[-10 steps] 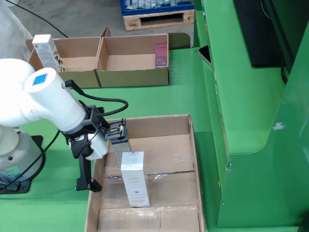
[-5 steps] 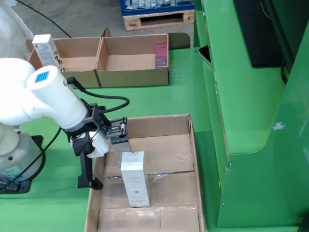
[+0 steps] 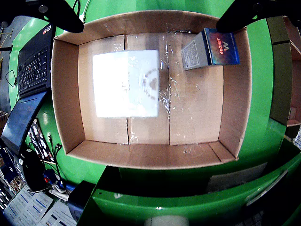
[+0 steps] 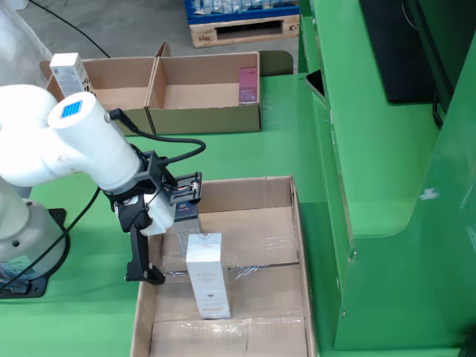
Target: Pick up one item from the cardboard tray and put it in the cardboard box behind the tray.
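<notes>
The cardboard tray fills the wrist view. A white box lies left of its middle, and a grey and blue box marked SECRET sits at its upper right. My gripper is open above the tray, with its black fingers spread to the top corners and nothing between them. In the fixed view the gripper hangs over the tray's left wall. The white box stands upright just right of it, and the grey box stands behind the white one.
Two open cardboard boxes stand side by side behind the tray. The right one holds a pink item and the left one a white patterned carton. A green machine housing borders the tray's right side. The arm's base stands to the left.
The arm has swung right and slightly up, bringing the gripper further over the tray's left wall. The two boxes in the tray have not moved.
</notes>
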